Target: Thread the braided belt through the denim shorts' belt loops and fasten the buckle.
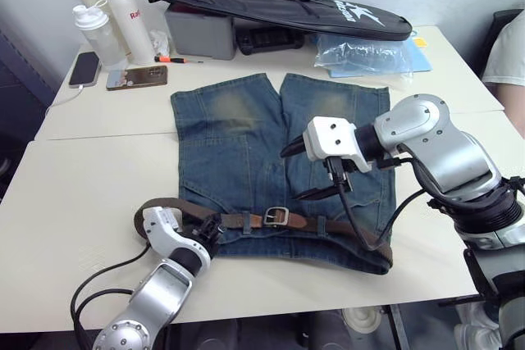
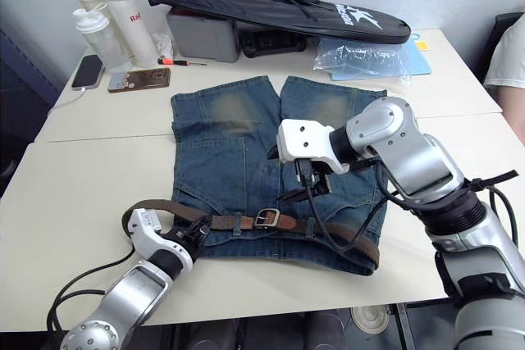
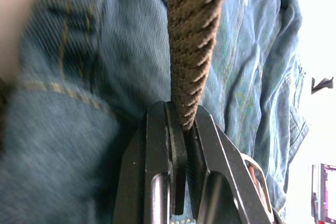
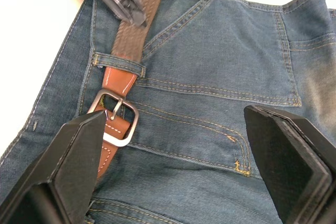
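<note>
The denim shorts [image 1: 271, 165] lay flat on the white table [image 1: 74, 202], waistband toward the near edge and the two legs pointing to the far side. The braided belt [image 1: 238, 220] ran along the waistband from left to right, its left part curving in a loop off the shorts' left edge onto the table. One of the belt loops [image 4: 118, 65] crossed the strap just left of the buckle [image 1: 276, 216], which lay near the middle of the waistband with its prong through the tan leather end. The left gripper [image 1: 209, 231] sat at the near left corner of the shorts, its two black fingers [image 3: 173, 156] clamped on the braided strap. The right gripper [image 1: 310, 171] hovered above the middle of the shorts, just beyond the buckle, its fingers spread wide apart and holding nothing. Along the far side of the table stood three bottles [image 1: 111, 18], two phones [image 1: 135, 78], a grey box [image 1: 199, 34] beneath a long black bag [image 1: 279, 7], and a clear plastic bag [image 1: 361, 55].
</note>
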{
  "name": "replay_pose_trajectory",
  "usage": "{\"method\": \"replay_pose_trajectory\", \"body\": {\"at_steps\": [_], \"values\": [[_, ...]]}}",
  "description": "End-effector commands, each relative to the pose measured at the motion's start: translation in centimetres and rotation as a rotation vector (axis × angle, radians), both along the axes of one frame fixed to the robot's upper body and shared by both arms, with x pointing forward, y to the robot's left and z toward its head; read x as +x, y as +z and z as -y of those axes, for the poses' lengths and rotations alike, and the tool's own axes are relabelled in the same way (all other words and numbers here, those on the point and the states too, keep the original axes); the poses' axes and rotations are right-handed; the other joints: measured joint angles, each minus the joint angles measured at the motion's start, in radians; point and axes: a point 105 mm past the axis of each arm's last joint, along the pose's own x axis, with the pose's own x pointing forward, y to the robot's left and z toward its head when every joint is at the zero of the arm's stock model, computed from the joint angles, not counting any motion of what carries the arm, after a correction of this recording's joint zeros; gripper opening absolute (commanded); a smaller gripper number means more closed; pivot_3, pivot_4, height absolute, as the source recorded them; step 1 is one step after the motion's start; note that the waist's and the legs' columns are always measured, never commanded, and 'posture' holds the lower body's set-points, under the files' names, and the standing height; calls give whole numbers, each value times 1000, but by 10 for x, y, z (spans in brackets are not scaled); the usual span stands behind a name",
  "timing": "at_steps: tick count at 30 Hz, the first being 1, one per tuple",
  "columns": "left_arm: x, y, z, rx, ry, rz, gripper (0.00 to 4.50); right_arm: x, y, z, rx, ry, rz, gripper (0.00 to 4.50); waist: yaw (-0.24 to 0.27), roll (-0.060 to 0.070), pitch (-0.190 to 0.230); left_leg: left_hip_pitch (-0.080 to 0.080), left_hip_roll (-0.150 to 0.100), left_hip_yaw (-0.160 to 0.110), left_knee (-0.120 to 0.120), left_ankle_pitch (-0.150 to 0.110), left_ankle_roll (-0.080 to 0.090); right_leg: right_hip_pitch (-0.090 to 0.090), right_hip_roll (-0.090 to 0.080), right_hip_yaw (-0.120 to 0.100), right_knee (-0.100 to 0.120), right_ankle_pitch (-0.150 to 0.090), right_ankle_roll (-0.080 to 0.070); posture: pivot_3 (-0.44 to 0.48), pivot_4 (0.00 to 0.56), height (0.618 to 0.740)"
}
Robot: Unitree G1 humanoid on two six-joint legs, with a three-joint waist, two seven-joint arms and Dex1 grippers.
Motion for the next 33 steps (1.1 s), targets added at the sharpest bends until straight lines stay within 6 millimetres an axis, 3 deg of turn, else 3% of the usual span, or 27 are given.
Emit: {"method": "replay_pose_trajectory", "body": {"at_steps": [1, 10, 20, 28, 33], "values": [[-1, 10, 9, 8, -34, 40, 0, -2, 9, -5, -8, 45, 36, 4436, 0, 0, 0, 0, 0, 0, 0, 0, 0, 0, 0, 0, 0, 0, 0, 0, 150, 740], [10, 1, 33, 84, -206, 52, 0, -3, 8, -5, -26, 47, 29, 4436, 2, 1, 0, 0, 0, 0, 1, 0, 0, 0, 0, 0, 1, 1, 0, 0, 150, 740], [18, 5, 37, 225, -383, 103, 0, -8, 1, -1, -20, 11, 18, 4436, 3, 1, 0, 0, 0, 0, 1, 1, 0, 0, 0, 0, 2, 2, 2, 0, 150, 740], [25, 10, 24, 286, -488, 122, 0, -8, -3, 5, -5, -61, 35, 4436, -1, 1, 0, 1, 0, 0, 1, 1, 0, -1, 0, 0, 5, 6, 10, 0, 150, 740], [29, 9, 44, 255, -601, 133, 0, -10, -6, 8, 9, -107, 36, 4436, 5, 1, 0, 0, 0, -1, 1, 2, -1, -1, 0, 0, 6, 7, 10, 0, 150, 740]]}}
